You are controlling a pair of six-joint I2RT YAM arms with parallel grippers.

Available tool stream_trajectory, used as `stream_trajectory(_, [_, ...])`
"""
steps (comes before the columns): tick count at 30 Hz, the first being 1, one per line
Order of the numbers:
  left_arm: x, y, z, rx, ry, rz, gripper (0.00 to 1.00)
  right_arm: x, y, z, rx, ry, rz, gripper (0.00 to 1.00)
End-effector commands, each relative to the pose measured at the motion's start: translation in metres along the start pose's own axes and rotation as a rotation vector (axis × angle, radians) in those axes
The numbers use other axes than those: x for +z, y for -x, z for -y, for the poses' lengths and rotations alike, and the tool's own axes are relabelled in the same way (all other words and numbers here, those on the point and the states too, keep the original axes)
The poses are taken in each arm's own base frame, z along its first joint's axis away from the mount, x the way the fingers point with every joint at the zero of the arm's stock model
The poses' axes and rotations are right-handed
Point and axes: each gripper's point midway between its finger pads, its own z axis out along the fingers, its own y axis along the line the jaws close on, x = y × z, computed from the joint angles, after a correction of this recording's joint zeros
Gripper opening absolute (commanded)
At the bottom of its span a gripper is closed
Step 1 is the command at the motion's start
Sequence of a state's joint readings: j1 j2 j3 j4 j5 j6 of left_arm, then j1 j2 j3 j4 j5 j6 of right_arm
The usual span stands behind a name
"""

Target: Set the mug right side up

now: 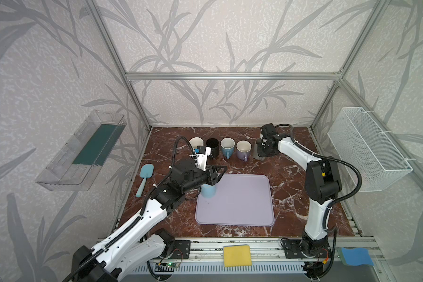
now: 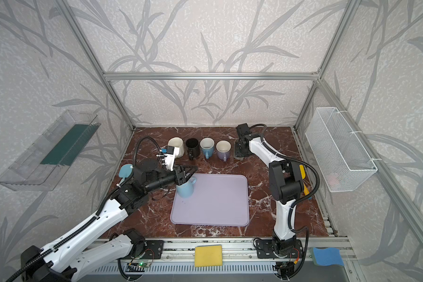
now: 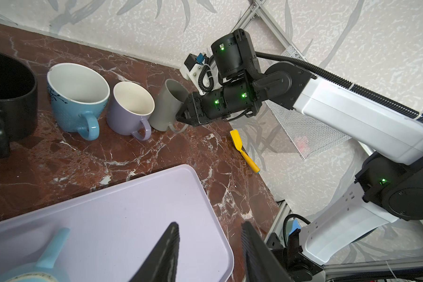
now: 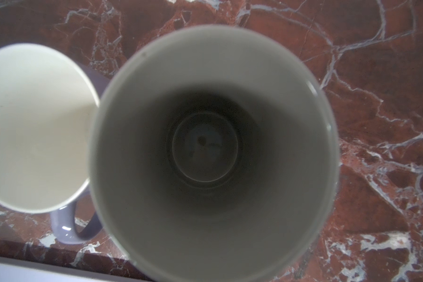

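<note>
A light blue mug (image 2: pixel 185 189) stands upside down on the far-left corner of the lavender tray (image 1: pixel 239 202). In the left wrist view its base ring (image 3: pixel 32 276) faces up and its handle (image 3: pixel 54 246) sticks out. My left gripper (image 3: pixel 209 224) hovers open just above and beside it, with nothing between its fingers; both top views show it (image 1: pixel 220 172). At the back right my right gripper (image 3: pixel 181 117) is shut at the handle of a grey mug (image 3: pixel 167 107), which is mouth up and slightly tilted. The right wrist view looks straight down into that grey mug (image 4: pixel 205 146).
Cream (image 1: pixel 196 142), black (image 1: pixel 212 146), blue (image 1: pixel 227 146) and lavender (image 1: pixel 244 149) mugs stand upright in a row at the back. A teal spatula (image 1: pixel 145 178) lies left, a yellow one (image 3: pixel 244 151) right. A wire basket (image 1: pixel 369 149) hangs on the right wall.
</note>
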State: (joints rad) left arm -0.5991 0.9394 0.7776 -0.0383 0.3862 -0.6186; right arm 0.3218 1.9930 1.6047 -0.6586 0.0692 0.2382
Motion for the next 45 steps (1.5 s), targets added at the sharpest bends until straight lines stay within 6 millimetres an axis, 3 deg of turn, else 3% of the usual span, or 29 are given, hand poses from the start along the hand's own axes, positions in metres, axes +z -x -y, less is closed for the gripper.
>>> stream_trajectory(1, [-0.005,0.015,0.009,0.034,-0.01,0.031,0.45,-0.009,0.019,-0.005,-0.009,-0.001,0.058,0.0])
stream_trajectory(4, [-0.006,0.015,0.009,0.036,-0.002,0.029,0.45,-0.01,0.019,-0.007,-0.01,0.003,0.059,0.0])
stream_trajectory(15, [-0.005,0.012,0.0,0.039,0.045,0.009,0.46,-0.014,0.018,-0.008,-0.011,0.007,0.062,0.23])
stream_trajectory(26, [-0.006,0.008,-0.007,0.047,0.086,-0.016,0.45,-0.02,0.016,-0.009,-0.009,0.016,0.065,0.38])
stream_trajectory(34, [-0.009,0.004,-0.022,0.09,0.199,-0.081,0.45,-0.044,0.009,-0.003,-0.006,0.012,0.102,0.44])
stream_trajectory(45, [-0.001,-0.006,-0.064,0.171,0.45,-0.281,0.46,-0.091,-0.015,0.003,-0.003,0.057,0.186,0.45])
